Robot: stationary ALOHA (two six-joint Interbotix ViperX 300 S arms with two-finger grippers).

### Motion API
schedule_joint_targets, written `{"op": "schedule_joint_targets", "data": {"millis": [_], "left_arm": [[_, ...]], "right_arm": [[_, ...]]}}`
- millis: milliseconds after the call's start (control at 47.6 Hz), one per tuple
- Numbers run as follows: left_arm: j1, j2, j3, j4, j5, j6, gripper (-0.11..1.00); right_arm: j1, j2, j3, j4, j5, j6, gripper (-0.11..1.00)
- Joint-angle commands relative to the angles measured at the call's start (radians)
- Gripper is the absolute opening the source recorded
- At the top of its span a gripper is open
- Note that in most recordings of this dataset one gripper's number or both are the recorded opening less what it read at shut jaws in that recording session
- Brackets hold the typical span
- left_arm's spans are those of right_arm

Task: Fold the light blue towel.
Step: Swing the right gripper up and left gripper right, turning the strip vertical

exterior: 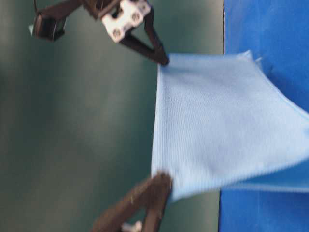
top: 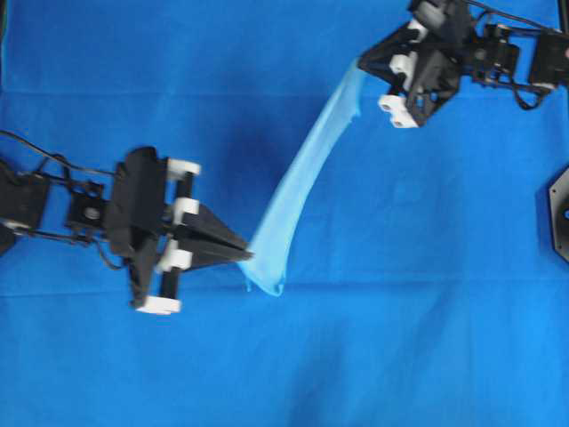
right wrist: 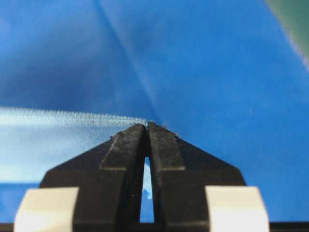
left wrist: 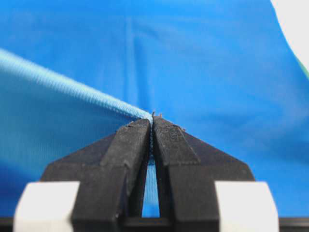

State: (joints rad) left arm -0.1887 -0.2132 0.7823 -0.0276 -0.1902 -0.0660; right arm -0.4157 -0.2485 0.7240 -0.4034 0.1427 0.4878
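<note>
In the overhead view, the left tool (top: 242,255) sits in the lower left part of the picture. Its two black fingers are pressed tight together, and they pinch one corner of the light blue towel (top: 302,182). The left wrist view shows this up close: the left tool (left wrist: 152,120) is shut on the towel's thin edge, and the towel (left wrist: 63,87) runs away toward the upper left.

From that corner the towel stretches up and to the right, like a narrow band seen from above. It hangs in the air over the dark blue cloth on the desk (top: 107,356).

At the upper right of the overhead view, the right tool (top: 363,64) holds the other corner. In the right wrist view its fingers are closed together on the towel's edge, too.

The table-level view shows the towel (exterior: 217,121) spread wide and flat between the two tools, one at its upper left corner (exterior: 164,60) and one at its lower left corner (exterior: 164,181). It is blurry in places.
</note>
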Motion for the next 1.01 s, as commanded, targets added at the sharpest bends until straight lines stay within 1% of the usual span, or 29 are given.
{"op": "schedule_joint_targets", "data": {"millis": [0,147,231,357,441,546,630,840,903,987], "left_arm": [[-0.043,0.041,-0.066,0.005,-0.041,0.041,0.01],[-0.043,0.117,-0.127,0.005,-0.046,0.11,0.01],[-0.044,0.138,-0.144,0.005,-0.046,0.127,0.01],[-0.043,0.16,-0.166,0.005,-0.052,0.135,0.01],[-0.041,0.181,-0.19,0.005,-0.058,0.138,0.01],[-0.038,0.227,-0.247,0.005,-0.067,0.143,0.01],[-0.037,0.282,-0.314,0.005,-0.069,0.166,0.01],[-0.035,0.423,-0.503,0.005,-0.069,0.261,0.01],[-0.032,0.462,-0.546,0.005,-0.071,0.267,0.01],[-0.025,0.502,-0.578,0.005,-0.071,0.265,0.01]], "right_arm": [[-0.032,0.031,-0.063,-0.021,-0.009,-0.002,0.02],[-0.032,0.083,-0.123,-0.034,-0.009,-0.005,0.02],[-0.032,0.092,-0.135,-0.041,-0.011,-0.005,0.02],[-0.032,0.084,-0.124,-0.046,-0.005,-0.005,0.02],[-0.035,0.064,-0.103,-0.046,0.002,-0.005,0.02],[-0.04,0.017,-0.055,-0.046,0.012,-0.003,0.02],[-0.044,-0.044,-0.002,-0.044,0.021,0.0,0.02],[-0.044,-0.209,0.12,-0.044,0.081,0.0,0.02],[-0.044,-0.239,0.138,-0.044,0.114,0.0,0.02],[-0.044,-0.256,0.15,-0.044,0.15,-0.002,0.02]]}}
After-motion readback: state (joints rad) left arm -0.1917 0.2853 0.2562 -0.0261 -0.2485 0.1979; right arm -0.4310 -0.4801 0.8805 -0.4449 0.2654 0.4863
